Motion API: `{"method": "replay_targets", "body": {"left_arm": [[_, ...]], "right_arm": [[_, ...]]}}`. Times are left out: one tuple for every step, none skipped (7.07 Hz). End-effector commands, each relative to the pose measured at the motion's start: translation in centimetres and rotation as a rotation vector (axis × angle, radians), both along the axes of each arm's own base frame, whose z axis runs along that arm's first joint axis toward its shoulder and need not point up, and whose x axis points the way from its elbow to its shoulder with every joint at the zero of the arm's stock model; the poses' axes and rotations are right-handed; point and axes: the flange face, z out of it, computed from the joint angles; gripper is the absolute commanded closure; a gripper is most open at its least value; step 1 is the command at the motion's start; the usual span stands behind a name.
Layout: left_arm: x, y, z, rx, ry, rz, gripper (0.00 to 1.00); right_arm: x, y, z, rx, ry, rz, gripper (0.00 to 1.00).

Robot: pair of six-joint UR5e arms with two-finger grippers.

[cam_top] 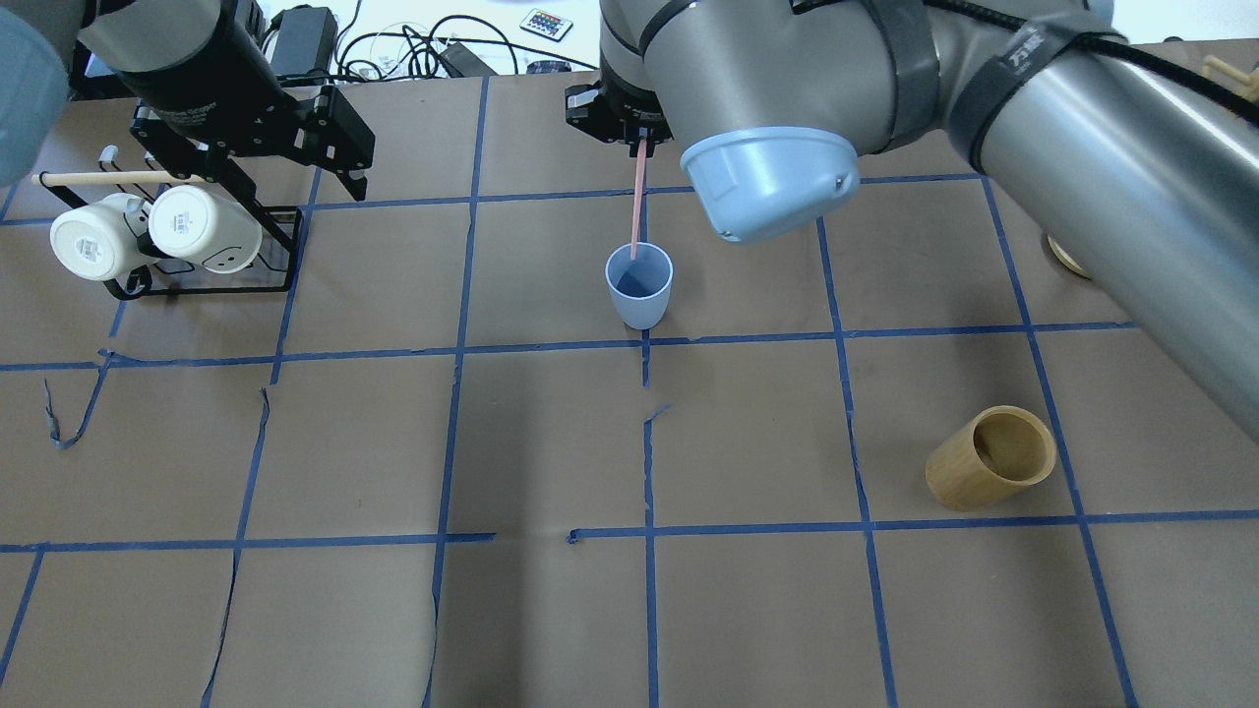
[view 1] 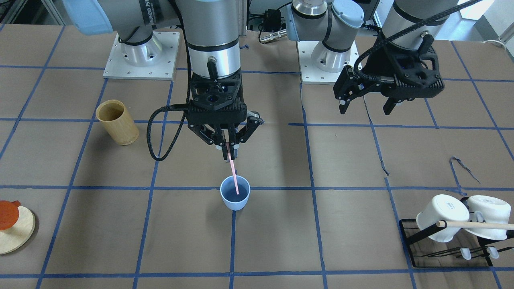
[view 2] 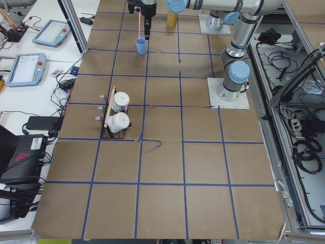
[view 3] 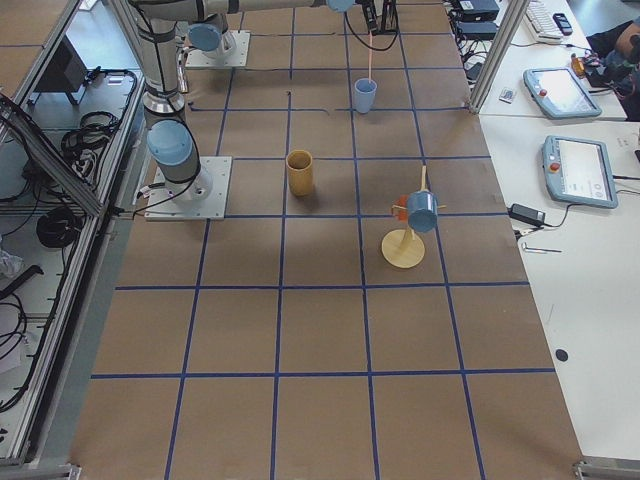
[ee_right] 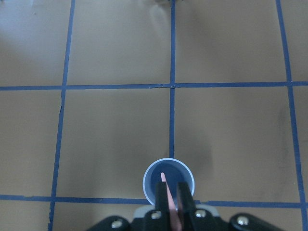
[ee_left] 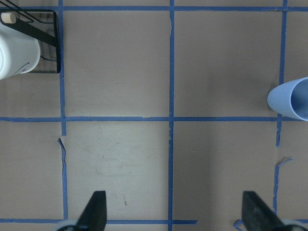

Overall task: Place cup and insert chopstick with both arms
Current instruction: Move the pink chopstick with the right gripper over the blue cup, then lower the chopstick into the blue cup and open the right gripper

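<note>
Mid-bench, right gripper (view 1: 229, 154) pinches thin pink chopstick (view 1: 234, 176) near-upright, so its tip enters pale-blue plastic cup (view 1: 235, 202); left gripper (view 1: 364, 108) spread, clear.

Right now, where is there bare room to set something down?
The squares between the mug rack and the wooden cup, on the robot's side of the blue cup, are bare. Crowded: the blue cup, where the right gripper holds the chopstick.
</note>
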Motion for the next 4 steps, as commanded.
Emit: {"method": "replay_targets", "body": {"left_arm": [[0.36,-0.21,0.21,-0.007,0.003,0.000,0.00],[0.09,-0.09,0.13,-0.006,0.006,0.000,0.00],[0.43,-0.14,0.06,-0.004,0.003,0.003,0.00],[0.40,-0.14,0.06,-0.004,0.006,0.005,0.00]], "right_arm": [[0.37,0.20,-0.79,0.013,0.011,0.004,1.00],[0.44,0.38,-1.16,0.021,0.021,0.005,1.00],[0.46,0.26,-1.08,0.009,0.019,0.004,0.19],[0.38,0.20,-0.70,-0.003,0.024,0.002,0.00]]}}
